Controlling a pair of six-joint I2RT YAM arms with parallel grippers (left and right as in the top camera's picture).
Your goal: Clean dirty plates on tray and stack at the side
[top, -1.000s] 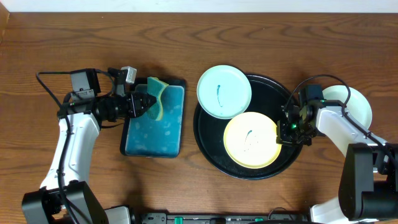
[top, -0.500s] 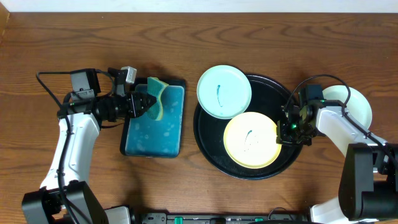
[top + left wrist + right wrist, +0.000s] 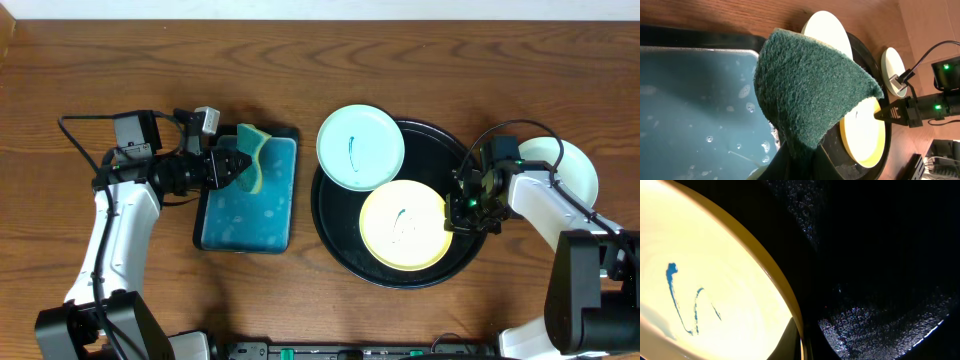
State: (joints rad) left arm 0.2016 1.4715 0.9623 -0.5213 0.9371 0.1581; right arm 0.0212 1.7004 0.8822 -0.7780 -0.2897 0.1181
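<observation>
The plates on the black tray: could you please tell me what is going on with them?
The left gripper holds a green sponge over the teal tray of water. The right gripper pinches the rim of the yellow plate, which lies scribbled on the black tray. A marked mint plate overlaps that tray's rim. A third plate sits on the table beside the right arm.

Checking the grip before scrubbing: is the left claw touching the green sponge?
Touching. The left wrist view shows the sponge pinched at its base between the fingers of the left claw.
</observation>
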